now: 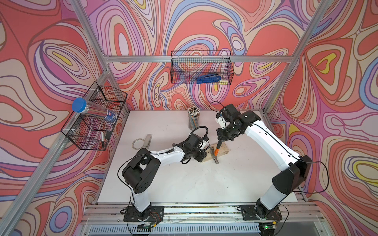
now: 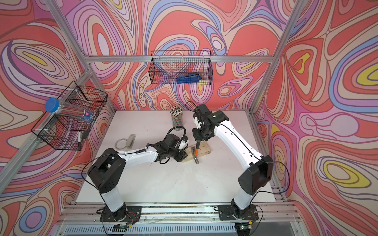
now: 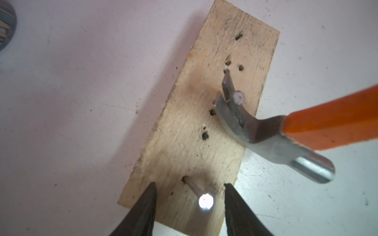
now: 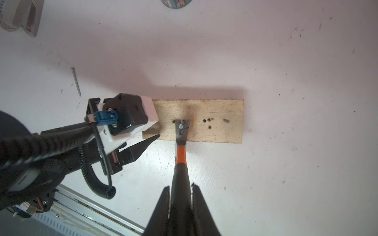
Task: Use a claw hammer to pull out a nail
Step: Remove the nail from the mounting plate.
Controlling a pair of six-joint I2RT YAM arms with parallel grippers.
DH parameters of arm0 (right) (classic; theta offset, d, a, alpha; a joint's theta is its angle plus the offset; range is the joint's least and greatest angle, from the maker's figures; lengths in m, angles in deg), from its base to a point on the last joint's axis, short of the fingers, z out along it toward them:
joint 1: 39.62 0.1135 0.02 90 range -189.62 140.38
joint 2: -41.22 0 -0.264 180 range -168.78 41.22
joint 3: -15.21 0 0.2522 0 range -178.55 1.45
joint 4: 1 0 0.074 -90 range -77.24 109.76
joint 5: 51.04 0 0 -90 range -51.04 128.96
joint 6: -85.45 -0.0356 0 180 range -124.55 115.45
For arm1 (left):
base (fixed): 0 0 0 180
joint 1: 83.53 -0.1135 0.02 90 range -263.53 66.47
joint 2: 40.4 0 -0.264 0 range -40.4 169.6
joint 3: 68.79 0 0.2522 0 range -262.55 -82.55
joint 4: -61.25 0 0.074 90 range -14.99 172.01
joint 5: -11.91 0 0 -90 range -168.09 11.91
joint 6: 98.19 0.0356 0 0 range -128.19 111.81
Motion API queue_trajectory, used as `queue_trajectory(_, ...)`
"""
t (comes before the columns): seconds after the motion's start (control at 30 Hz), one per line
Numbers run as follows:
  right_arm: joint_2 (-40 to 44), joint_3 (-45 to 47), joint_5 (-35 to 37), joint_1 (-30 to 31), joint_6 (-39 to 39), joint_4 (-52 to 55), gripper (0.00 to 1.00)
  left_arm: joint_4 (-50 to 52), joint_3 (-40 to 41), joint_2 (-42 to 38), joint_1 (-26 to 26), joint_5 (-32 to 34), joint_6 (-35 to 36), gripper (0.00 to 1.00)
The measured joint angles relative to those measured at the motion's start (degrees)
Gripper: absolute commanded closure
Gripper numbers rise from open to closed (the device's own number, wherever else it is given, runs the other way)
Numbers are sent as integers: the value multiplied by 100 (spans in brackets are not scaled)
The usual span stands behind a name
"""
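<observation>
Clamping the claw hammer [image 4: 180, 161] handle at lower centre, right gripper [image 4: 181, 187] holds claw around nail [image 4: 180, 126] by board [image 4: 223, 130] edge; left gripper [image 3: 190, 184] gapes unladen; white table [image 4: 296, 81] right.

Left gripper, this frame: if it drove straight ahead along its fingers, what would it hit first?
Most likely the bright-headed nail standing in the wooden board: it sits between the open fingers of the left gripper. Just behind it comes the board itself, though depth is hard to judge.
</observation>
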Motion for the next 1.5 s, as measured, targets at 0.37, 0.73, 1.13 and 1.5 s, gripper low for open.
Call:
queue_trajectory(0.37,1150,1550,76,22,-39,-1281,100,-7,7,0,0,68,-129,49)
queue_trajectory(0.73,1860,2614,208,85,-37,-2433,100,-44,26,0,0,109,-302,51)
queue_trajectory(1.13,2343,3399,407,162,-63,-3488,100,-72,48,0,0,131,-343,51)
queue_trajectory(1.5,2734,4061,612,269,-109,-4367,100,-118,92,-13,2,151,-348,51)
